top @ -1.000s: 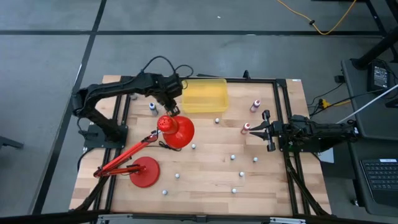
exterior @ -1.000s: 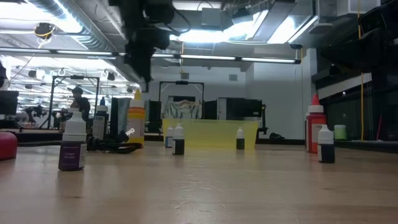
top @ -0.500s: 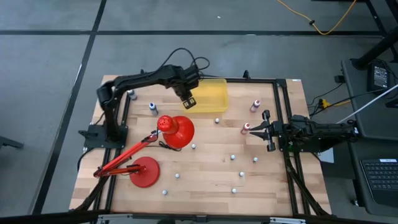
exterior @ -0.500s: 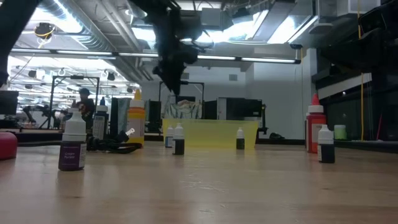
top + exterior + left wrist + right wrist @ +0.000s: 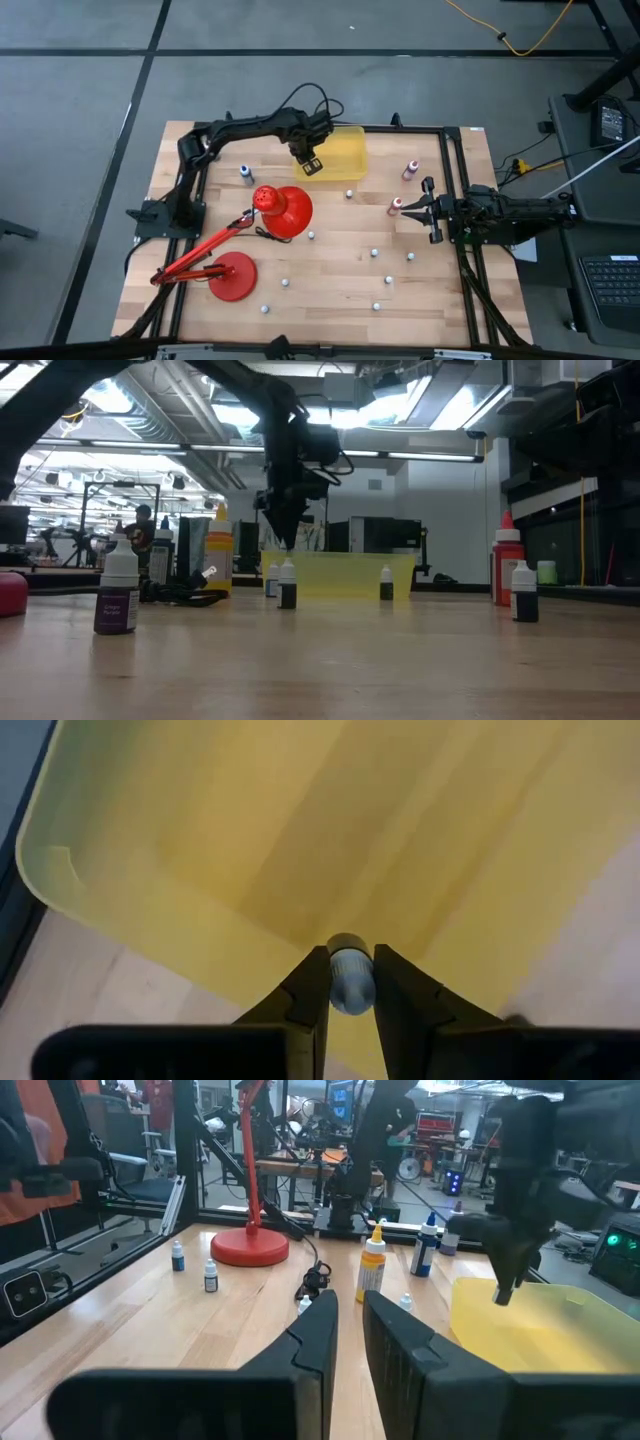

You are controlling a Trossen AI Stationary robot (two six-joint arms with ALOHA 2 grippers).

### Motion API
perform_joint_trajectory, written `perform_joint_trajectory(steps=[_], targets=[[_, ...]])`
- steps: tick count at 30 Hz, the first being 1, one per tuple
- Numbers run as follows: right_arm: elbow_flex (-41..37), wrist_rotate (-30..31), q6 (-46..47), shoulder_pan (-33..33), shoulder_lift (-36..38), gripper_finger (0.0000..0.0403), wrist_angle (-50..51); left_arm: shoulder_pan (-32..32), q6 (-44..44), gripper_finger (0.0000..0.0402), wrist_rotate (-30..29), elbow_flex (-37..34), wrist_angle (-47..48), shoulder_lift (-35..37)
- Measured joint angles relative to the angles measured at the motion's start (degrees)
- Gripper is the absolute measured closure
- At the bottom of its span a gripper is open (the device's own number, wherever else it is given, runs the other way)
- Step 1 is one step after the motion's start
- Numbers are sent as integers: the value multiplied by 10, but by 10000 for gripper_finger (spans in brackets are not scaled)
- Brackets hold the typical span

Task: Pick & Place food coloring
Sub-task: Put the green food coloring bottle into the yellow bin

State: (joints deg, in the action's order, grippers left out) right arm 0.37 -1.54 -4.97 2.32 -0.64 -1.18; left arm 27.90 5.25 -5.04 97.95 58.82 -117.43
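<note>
One food coloring bottle (image 5: 350, 982) is clamped between the fingers of the left pincer (image 5: 350, 988), pale cap toward the wrist camera, and hangs above the translucent yellow bin (image 5: 330, 153) near that bin's edge on the lamp side. In the low view the left pincer (image 5: 283, 525) is above the bin's rim, clear of it. The remaining bottles stand scattered over the wooden surface (image 5: 330, 275): several small ones across its middle and near side, a pink one (image 5: 409, 170) beside the bin, another (image 5: 395, 206) just in front of the right pincer, and a blue one (image 5: 245, 175) near the red desk lamp (image 5: 283, 208).

Step in hand, as judged: delivery of the held bottle into the bin. To do it well, the pincer should travel a little further inward so the bottle sits squarely over the bin floor rather than its wall, descend until the bottle is low inside, then part its fingers cleanly so the bottle does not bounce out or catch the rim.

Left pincer: fingers narrowly apart, gripping the bottle's sides; nothing else touched. Right pincer (image 5: 345, 1330): fingers drawn together, holding nothing, waiting at the right edge of the surface and pointing inward.
</note>
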Motion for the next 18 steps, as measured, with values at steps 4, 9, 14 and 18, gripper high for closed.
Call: perform_joint_trajectory(steps=[4, 9, 14, 18], targets=[[0, 0, 0, 0, 0, 347, 0, 0, 15, 347, 1, -12, -23, -6], [0, 0, 0, 0, 0, 347, 0, 0, 37, 347, 8, -41, -37, -6], [0, 0, 0, 0, 0, 347, 0, -1, 62, 347, 11, -51, -45, -6], [0, 0, 0, 0, 0, 347, 0, -5, 82, 347, 12, -63, -55, -6]])
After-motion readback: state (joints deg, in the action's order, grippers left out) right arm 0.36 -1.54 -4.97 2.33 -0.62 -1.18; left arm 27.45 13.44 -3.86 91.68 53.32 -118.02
